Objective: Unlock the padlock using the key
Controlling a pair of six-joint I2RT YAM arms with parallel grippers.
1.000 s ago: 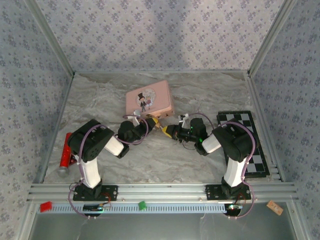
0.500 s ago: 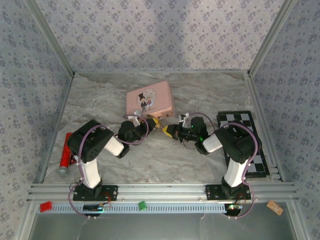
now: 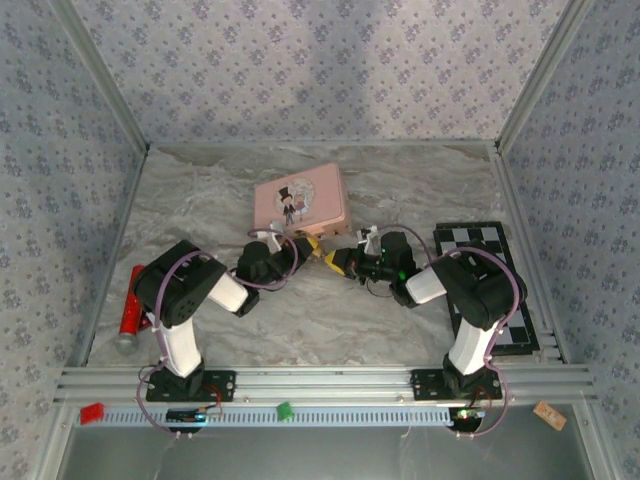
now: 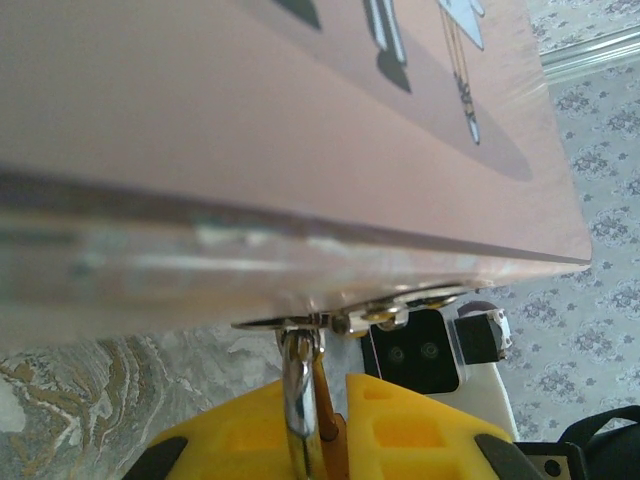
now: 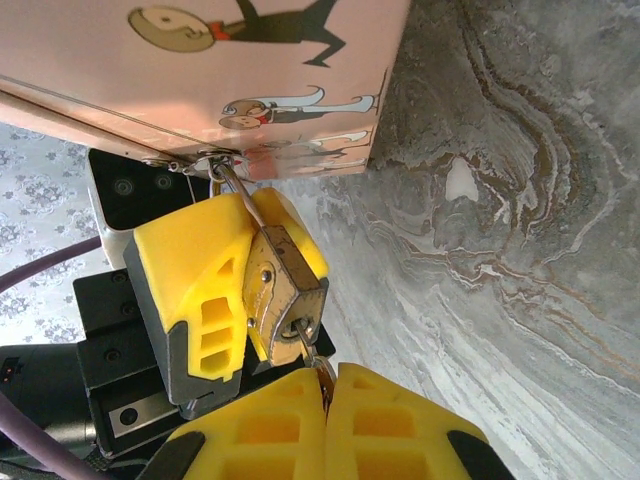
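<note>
Fingertips (image 5: 250,430) of the right jaws fill the near edge of the right wrist view, two yellow pads pressed together on the key (image 5: 319,364), whose thin tip runs up from their seam to the bottom of the padlock (image 5: 285,285). The brass padlock hangs tilted just beyond, pinched by the left jaws: one yellow finger (image 5: 195,300) lies flat against its left face and the other shows behind its top right corner. From the padlock body the silver shackle (image 5: 235,195) rises to a small metal hasp (image 5: 205,160) on the near edge of the pink tin box (image 5: 200,80).

In the left wrist view the shackle (image 4: 300,400) stands upright between the two yellow fingers (image 4: 420,420) and hooks through the hasp (image 4: 300,322) right under the box rim (image 4: 250,240).

From above, both arms reach inward and their jaws meet nose to nose just beside the near right corner of the box (image 3: 298,198), with the padlock (image 3: 316,243) between them. Bare marble bench (image 3: 330,310) lies open between the jaws and the arm bases, and again past the box to the back wall. A checkered board (image 3: 495,300) lies at the right edge under the right arm, and a red cylinder (image 3: 130,300) at the left edge, both well apart from the padlock.
</note>
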